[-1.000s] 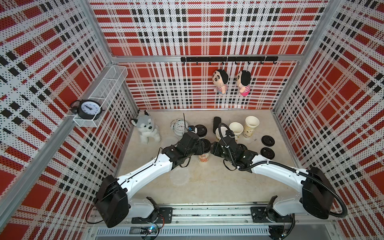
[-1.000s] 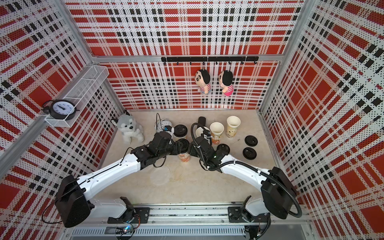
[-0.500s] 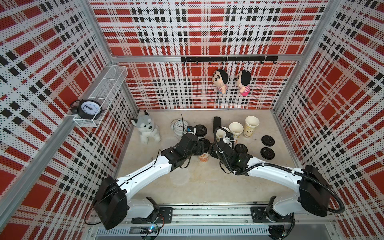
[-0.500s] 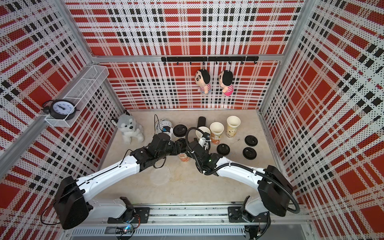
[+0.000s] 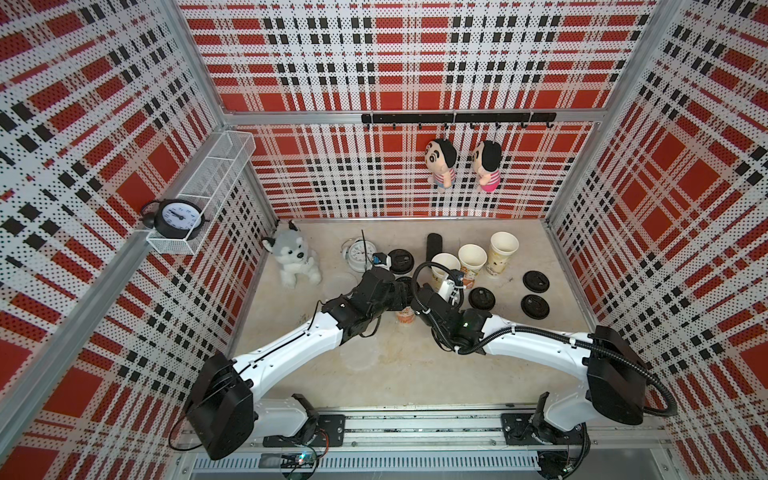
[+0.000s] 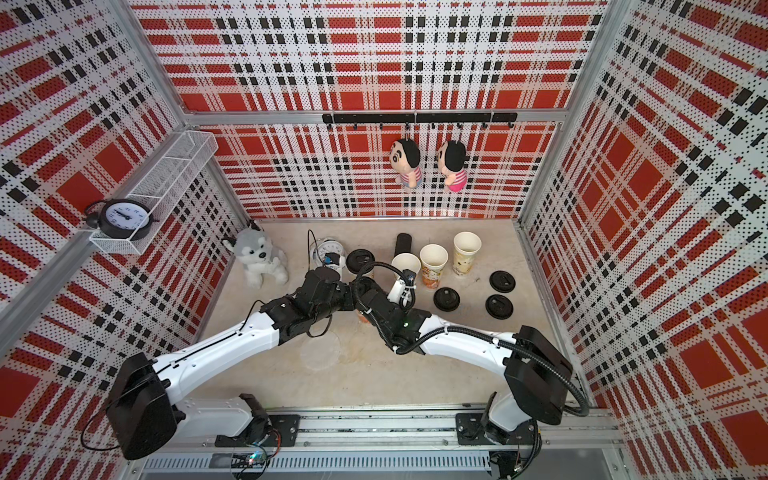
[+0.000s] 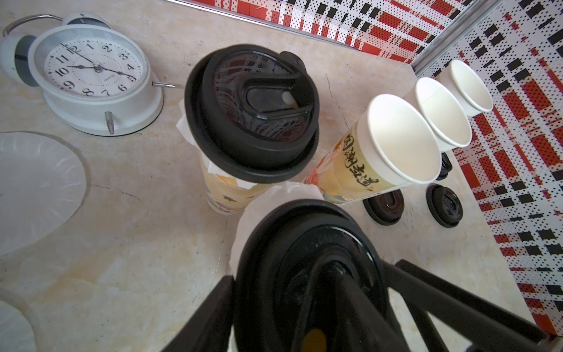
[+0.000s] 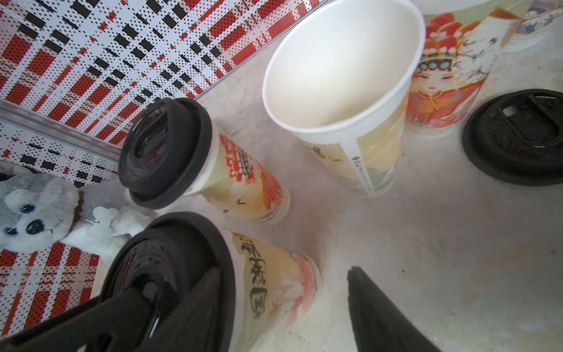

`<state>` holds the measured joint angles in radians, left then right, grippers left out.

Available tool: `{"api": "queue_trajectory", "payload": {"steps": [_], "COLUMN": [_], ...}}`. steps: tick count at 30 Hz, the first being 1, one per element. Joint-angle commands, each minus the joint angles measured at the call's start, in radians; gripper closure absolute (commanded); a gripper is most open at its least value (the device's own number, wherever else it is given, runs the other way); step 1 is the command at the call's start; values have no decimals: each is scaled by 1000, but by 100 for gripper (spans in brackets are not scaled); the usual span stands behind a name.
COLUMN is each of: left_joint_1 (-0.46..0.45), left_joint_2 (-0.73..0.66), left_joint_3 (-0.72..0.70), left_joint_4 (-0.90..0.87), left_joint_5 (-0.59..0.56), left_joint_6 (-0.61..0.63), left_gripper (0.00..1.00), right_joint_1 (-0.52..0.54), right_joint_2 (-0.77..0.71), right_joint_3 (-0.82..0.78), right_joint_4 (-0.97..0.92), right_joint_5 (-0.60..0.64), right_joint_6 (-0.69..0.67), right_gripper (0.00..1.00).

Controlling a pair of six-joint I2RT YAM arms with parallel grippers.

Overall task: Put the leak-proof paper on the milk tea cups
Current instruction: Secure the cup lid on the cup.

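Observation:
Three open milk tea cups [image 5: 472, 259] [image 7: 399, 137] stand in a row at the back. A fourth [image 7: 253, 112] [image 8: 195, 158] carries a black lid with leak-proof paper [image 7: 182, 122] sticking out from under it. Nearer, a fifth cup [image 8: 274, 286] [image 5: 405, 318] has a black lid [image 7: 304, 243] over paper [image 7: 265, 207]. My left gripper [image 7: 310, 274] is part open at that lid. My right gripper [image 8: 283, 272] is open around the same cup, with one finger on the lid's rim and the other clear of the cup. Loose paper sheets [image 7: 36, 189] [image 5: 359, 353] lie on the table.
Three loose black lids [image 5: 482, 298] [image 5: 536, 280] [image 5: 535, 306] lie to the right of the cups. A black cylinder [image 5: 433, 245] stands behind them. At the back left are a white alarm clock [image 5: 359, 251] and a husky plush [image 5: 293, 257]. Plaid walls close in three sides.
My right gripper has turned beside the cup under my left gripper, and its jaws have widened a little. The left arm has stayed in place.

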<state>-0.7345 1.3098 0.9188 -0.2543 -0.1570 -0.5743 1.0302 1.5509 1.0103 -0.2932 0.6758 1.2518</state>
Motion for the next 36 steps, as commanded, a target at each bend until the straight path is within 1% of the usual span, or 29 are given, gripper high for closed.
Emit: {"api": "queue_trajectory", "payload": {"steps": [1,7,13,19,22,27,36], "left_joint_1": [-34,-33,-32,-26,-22,-17,-13], "left_joint_2": [32,32,32,20,16,21,43], "left_joint_3": [-54,-57,-70,-77,-81,-76,-52], "left_joint_4": [-157,-158,-164,-172,-173,-174,-174], "left_joint_5": [100,100,91,80,77,77,76], "left_joint_6": [37,39,31,15,8,8,17], "left_gripper": [45,45,45,45,45,45,45], "right_joint_1": [39,39,35,-2,-35,-101,-170], "right_joint_2": [187,141,111,36,-13,-101,-201], "right_joint_3": [-116,-87,34,128,144,133,128], "right_joint_4": [-422,-425,-434,-417,-369,-260,-186], "right_joint_5": [-295,-279,-257,-241,-263,-342,-424], "right_joint_6": [-26,-58,-164,-271,-329,-424,-513], "right_gripper": [32,31,29,27,27,26,25]}}
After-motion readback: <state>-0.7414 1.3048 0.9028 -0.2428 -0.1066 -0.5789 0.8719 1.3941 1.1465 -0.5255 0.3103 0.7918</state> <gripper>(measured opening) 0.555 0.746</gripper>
